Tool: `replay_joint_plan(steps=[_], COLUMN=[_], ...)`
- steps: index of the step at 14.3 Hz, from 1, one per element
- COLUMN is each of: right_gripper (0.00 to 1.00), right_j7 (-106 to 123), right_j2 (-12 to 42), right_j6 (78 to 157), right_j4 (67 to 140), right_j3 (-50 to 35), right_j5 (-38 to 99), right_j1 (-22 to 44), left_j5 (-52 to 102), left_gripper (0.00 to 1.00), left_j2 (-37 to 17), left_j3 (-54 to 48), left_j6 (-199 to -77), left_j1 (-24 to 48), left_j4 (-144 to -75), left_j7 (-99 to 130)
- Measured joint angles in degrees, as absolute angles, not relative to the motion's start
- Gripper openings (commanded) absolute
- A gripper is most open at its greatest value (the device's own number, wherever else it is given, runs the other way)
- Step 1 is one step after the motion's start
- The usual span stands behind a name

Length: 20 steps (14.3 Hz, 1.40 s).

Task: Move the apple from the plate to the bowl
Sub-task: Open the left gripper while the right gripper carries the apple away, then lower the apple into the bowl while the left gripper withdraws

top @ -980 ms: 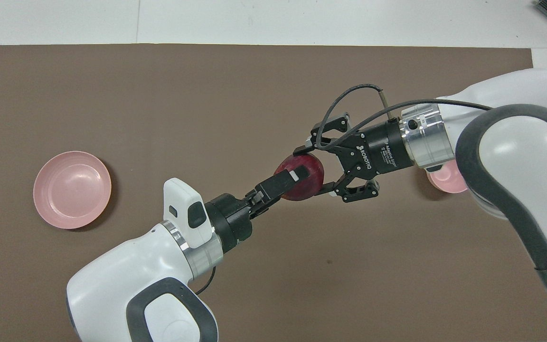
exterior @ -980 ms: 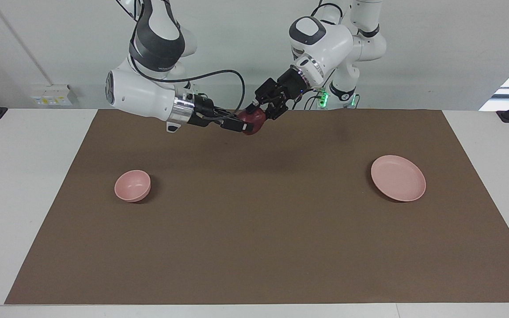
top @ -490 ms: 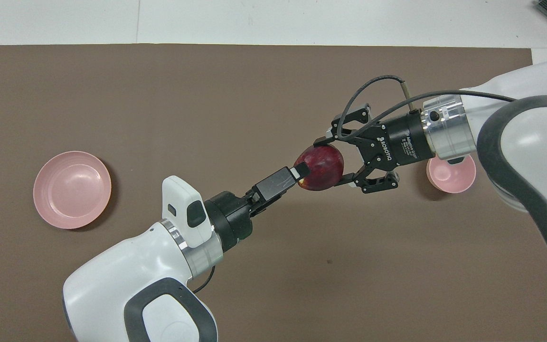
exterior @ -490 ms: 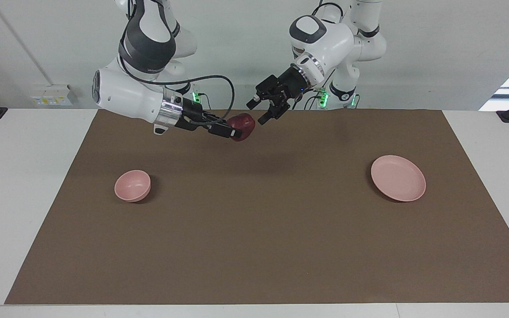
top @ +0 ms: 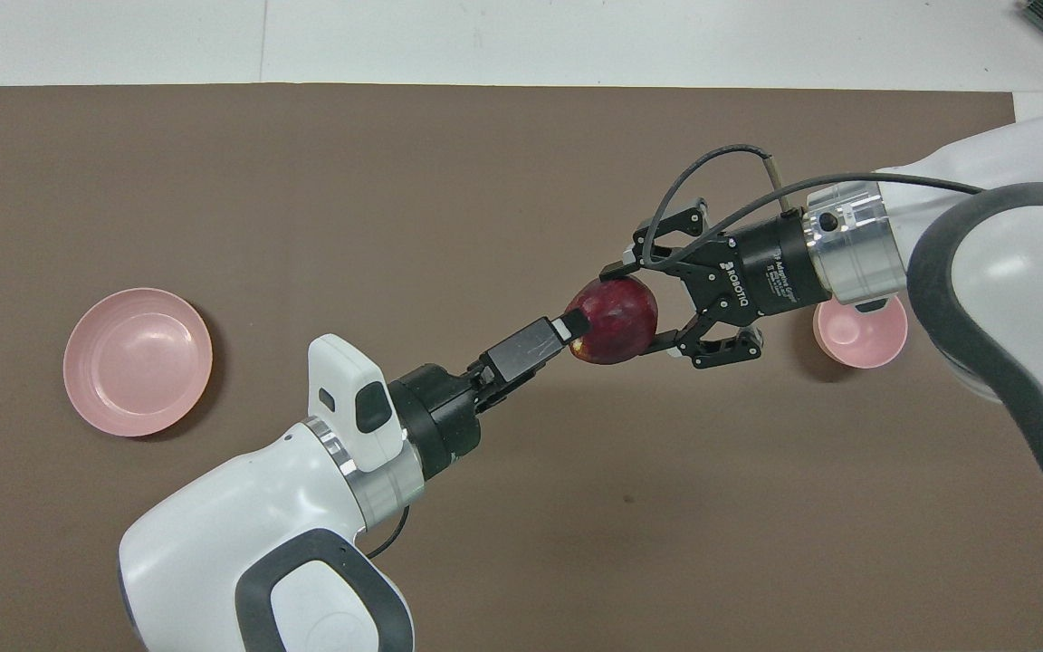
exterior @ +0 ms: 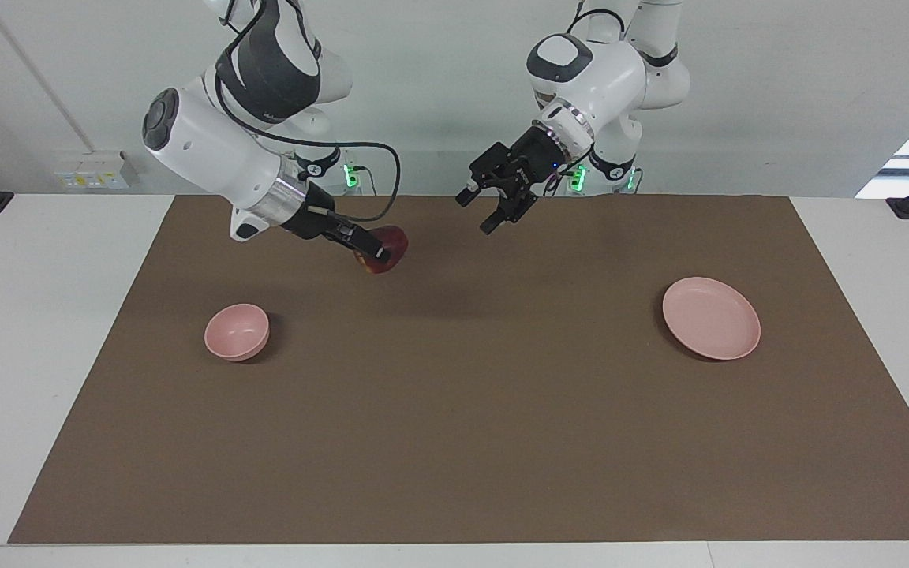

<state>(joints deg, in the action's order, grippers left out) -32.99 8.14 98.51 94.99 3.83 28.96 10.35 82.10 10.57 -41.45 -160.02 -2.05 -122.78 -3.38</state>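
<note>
The dark red apple [exterior: 391,243] hangs in the air over the brown mat, with my right gripper [exterior: 379,254] shut on it. In the overhead view the apple [top: 617,312] sits between the right gripper's [top: 635,308] fingers. My left gripper [exterior: 480,211] is open and empty, up over the mat's edge by the robots and apart from the apple. The pale pink bowl [exterior: 237,331] stands toward the right arm's end of the table, partly hidden under the right arm overhead [top: 856,330]. The flat pink plate [exterior: 711,318] lies empty toward the left arm's end.
A brown mat [exterior: 454,442] covers most of the white table. Only the bowl and the plate [top: 138,360] rest on it. Both arms reach in over the part of the mat nearest the robots.
The left gripper opened, let go of the apple and drew back. The right gripper kept the apple and carried it lower, toward the bowl's end of the table.
</note>
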Motion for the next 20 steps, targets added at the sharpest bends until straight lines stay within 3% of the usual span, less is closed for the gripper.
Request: replay_joint_plan(steps=[9,15,20], right_gripper=[0.0,0.0,0.0], right_j7=[-4.8,6.19,9.2], right_j2=[11.43,14.3,14.27], right_j6=[104.49,112.74,114.84], right_j4=[95.48,99.89,103.27], right_j3=[4.03,4.15,4.17], right_j5=[4.16,-0.01,-0.13], right_j1=[4.78,0.95,-0.35], left_j5=[62.23,29.59,9.13], left_gripper=[1.0,1.0,1.0], left_j2=[10.51,10.56,9.98], left_j3=[-29.76,-19.45,-11.33], left_j6=[-140.95,-122.07,-114.77], left_j1=[-2.61,-2.58,-2.32], left_j4=[-124.95,-124.7,-120.43], left_j7=[-3.37,2.7,2.43])
